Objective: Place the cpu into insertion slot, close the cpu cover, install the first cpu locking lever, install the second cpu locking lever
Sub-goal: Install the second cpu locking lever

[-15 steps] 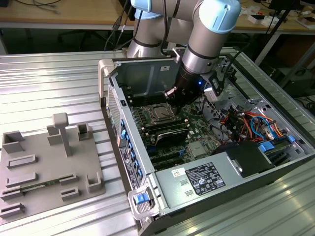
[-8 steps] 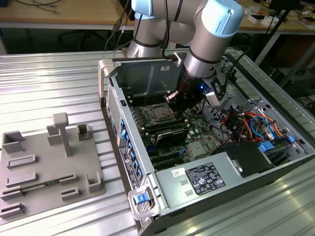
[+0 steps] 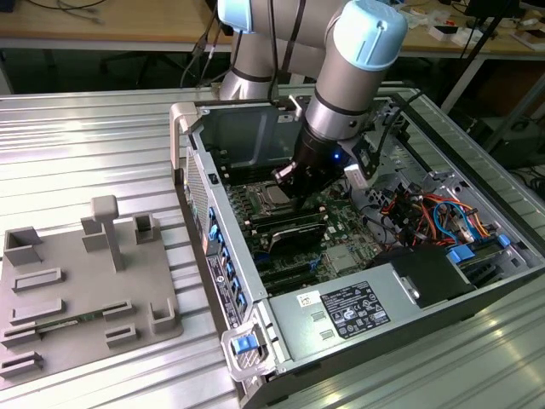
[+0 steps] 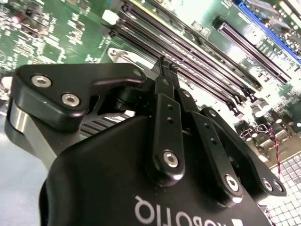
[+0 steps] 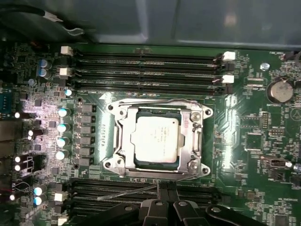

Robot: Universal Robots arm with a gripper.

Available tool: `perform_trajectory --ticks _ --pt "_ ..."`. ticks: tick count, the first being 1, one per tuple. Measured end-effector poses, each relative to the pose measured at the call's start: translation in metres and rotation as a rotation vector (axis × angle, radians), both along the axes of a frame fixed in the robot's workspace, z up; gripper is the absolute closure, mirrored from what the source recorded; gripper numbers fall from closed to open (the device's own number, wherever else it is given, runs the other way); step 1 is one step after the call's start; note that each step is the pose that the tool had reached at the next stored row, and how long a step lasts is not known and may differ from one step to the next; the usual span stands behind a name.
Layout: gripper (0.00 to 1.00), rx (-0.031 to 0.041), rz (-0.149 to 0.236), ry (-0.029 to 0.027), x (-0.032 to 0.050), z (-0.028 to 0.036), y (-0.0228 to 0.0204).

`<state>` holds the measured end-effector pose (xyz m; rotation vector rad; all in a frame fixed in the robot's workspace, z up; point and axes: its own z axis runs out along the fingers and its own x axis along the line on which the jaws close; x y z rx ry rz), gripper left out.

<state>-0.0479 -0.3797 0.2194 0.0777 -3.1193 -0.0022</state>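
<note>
**benchrat:** Silver metal all round that socket. In the first wrist view the cpu (image 5: 156, 140) is sitting flat inside the insertion slot (image 5: 123, 165), and the cpu cover (image 5: 196, 136) is lying down over it, framing the chip's printed metal top. So I'm reading the seating and the cover as done, and the work as sitting at the locking levers.

**solderjoe:** Agreed. One thin wire lever (image 5: 127, 192) is sticking out loose at a slant over the memory slots (image 5: 146, 63) on the near side of the socket, not hooked under anything as far as I can tell.

**benchrat:** And the gripper (image 5: 167, 187) is hanging right beside that lever, black fingers (image 4: 165, 70) pressed together to a narrow tip, pinching nothing.

**solderjoe:** My guess: the lever needs pushing down and sideways under its catch. Springy wire, glossy green motherboard (image 5: 254, 141) full of tiny parts, so a slip could scrape something.
</note>
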Motion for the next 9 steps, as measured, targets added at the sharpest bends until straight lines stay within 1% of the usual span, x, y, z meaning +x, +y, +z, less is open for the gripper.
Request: perform_trajectory --ticks 4,8,9 --pt "0.89 0.0003 0.000 -0.0002 -0.0070 -0.0015 0.0001" --pt "0.89 0.0003 0.000 -0.0002 -0.0173 -0.0026 0.0001" --pt "0.89 0.0003 0.000 -0.0002 -0.0188 -0.0030 0.0001"
